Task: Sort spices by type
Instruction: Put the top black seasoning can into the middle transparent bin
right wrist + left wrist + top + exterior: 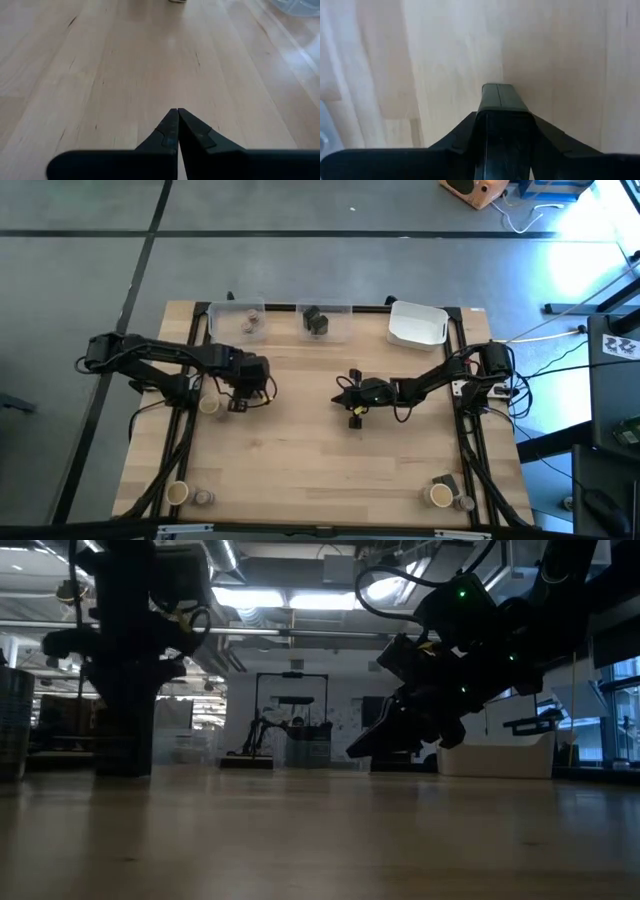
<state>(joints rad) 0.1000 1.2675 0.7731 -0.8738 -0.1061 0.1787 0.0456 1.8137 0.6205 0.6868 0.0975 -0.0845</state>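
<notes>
No readable labels or writing in any view. Wooden desk [320, 450] seen from above: three tubs along the far edge, a clear tub [245, 320] holding brownish-pink round jars [252, 320], a second clear tub [322, 321] just beside it holding dark grey blocks [315, 319], and a white tub [417, 324] further along toward the right arm's side. Left gripper [240, 397] sits nearer the front than the jar tub; its wrist view shows the fingers [498, 97] closed on a dark grey block, over bare wood. A tan cylinder [208, 406] stands just beside the left gripper. Right gripper [352, 393] is in front of the block tub, near desk centre; right wrist view shows the tips [174, 116] meeting, nothing held. More spices sit at the front corners, well apart from the tubs: a tan cylinder with a small jar [203, 497] at one, a tan cylinder, a jar and a dark block [446, 481] at the other. The low view shows the two arms as dark shapes, the white tub [495, 758], the clear tubs behind and a jar at the left edge; the other spices are not distinguishable there.
</notes>
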